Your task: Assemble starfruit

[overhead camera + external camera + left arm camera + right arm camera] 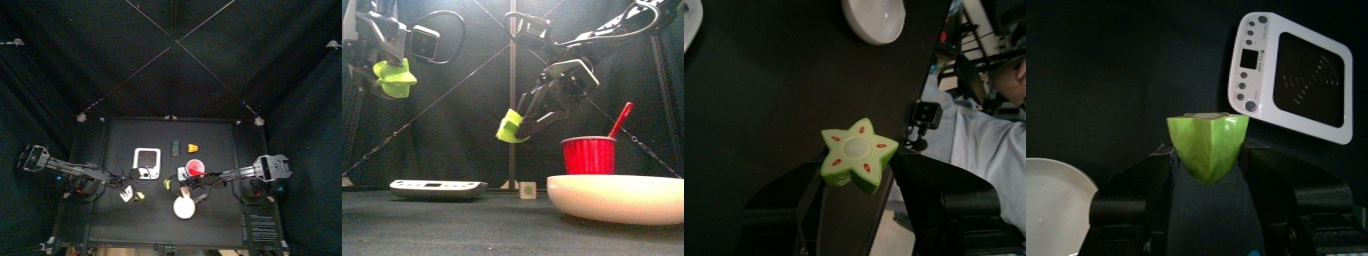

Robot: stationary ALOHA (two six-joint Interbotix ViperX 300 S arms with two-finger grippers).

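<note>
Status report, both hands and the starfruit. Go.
Left hand shut on one starfruit piece, raised. Right hand shut on the other piece, raised. Pieces apart, not yet joined. Nothing between them.

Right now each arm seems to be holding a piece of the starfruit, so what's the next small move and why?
Probably bring the two grippers toward each other. The left gripper holds one starfruit piece with its star-shaped cut face showing, and the right gripper holds the other piece. In the front view both hang above the table, well apart, so the pieces cannot join yet.
</note>
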